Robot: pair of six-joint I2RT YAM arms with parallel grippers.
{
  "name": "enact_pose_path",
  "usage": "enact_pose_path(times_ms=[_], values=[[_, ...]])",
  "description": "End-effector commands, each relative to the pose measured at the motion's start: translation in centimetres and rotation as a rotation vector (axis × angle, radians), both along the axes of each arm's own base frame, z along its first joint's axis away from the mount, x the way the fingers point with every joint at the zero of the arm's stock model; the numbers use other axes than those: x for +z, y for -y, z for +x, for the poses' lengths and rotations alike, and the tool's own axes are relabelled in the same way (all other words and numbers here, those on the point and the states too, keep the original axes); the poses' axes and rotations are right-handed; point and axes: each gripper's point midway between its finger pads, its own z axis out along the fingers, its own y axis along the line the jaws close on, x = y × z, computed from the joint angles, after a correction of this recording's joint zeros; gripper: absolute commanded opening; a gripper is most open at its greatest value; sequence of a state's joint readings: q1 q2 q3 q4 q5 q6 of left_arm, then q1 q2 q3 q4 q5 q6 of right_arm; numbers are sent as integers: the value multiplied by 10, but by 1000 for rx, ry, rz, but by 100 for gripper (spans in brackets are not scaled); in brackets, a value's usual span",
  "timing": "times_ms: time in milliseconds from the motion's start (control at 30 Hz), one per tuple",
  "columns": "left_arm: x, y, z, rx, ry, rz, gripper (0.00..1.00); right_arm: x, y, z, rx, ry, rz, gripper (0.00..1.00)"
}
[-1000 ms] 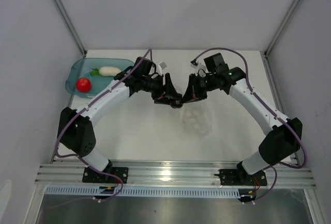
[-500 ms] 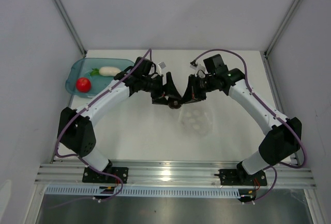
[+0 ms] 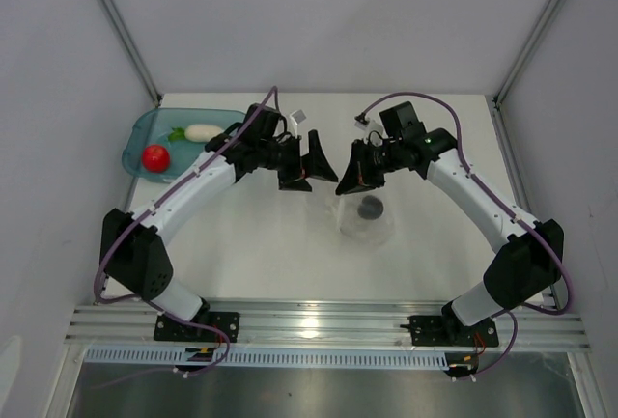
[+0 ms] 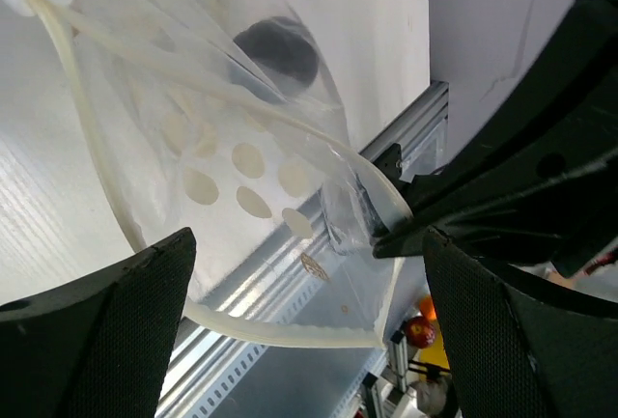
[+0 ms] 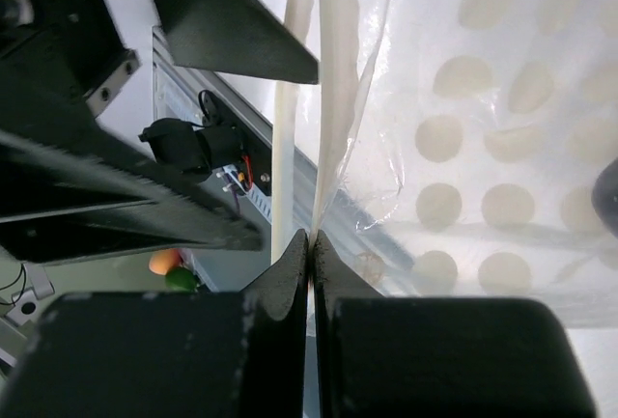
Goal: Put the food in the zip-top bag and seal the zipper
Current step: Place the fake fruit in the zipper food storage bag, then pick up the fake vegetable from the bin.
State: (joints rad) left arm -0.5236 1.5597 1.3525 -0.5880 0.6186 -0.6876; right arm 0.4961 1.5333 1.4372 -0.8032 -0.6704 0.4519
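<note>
- Status: right gripper (image 5: 309, 242) is clamping on the rim of the zip-top bag (image 3: 365, 227), jaws pressed fully together on the film right at the zipper (image 5: 333, 70).
- Opposite side: left gripper (image 4: 307, 239) is hanging released, fingers (image 4: 106, 331) spread wide and gripping nothing. It is facing the bag mouth from just beside it.
- Seal check: zipper is standing unsealed. Its two cream strips are running apart, and the mouth is gaping toward the left gripper.
- Contents: dark round piece (image 3: 370, 209) is lying inside the bag, showing through the clear dotted film.
- Position: bag is sitting near the middle of the tabletop, a bit toward the right edge, with its pinched rim up at the right gripper. Cannot tell how much of it is resting on the table (image 3: 261, 244).
- Outside the bag: red tomato (image 3: 154, 156) and white radish (image 3: 201, 132) are lying in the teal tray (image 3: 145, 138) at the far-left corner, well apart from the bag. The radish is lying toward the far edge, the tomato nearer the near edge.
</note>
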Motion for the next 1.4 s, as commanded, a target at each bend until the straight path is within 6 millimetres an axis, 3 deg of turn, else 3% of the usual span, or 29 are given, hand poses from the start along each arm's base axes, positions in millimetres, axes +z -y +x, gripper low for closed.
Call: enact_pose_path(times_ms=[0,167,300,600,667,867,1067,1167,1200,1367], values=[[40,-11,5,17,165,-25,99,14,1,3,-6,51,29,0],[41,-35,19,112,202,14,100,12,3,4,-9,43,27,0],[42,-70,32,263,236,96,100,9,6,5,-8,44,13,0],[1,-142,47,488,116,283,100,6,9,7,-11,42,2,0],[1,-154,48,547,105,288,99,6,11,7,-10,44,-1,0],[-23,-211,52,762,-5,304,100,4,14,9,-12,46,-11,0],[-20,-258,65,881,41,421,95,5,20,12,-4,70,-44,0],[-20,-270,73,923,50,457,95,4,21,12,-5,73,-46,0],[-21,-284,77,967,46,460,95,3,21,12,-4,71,-45,0],[-28,-312,92,1092,50,485,93,-8,23,5,12,44,-61,0]])
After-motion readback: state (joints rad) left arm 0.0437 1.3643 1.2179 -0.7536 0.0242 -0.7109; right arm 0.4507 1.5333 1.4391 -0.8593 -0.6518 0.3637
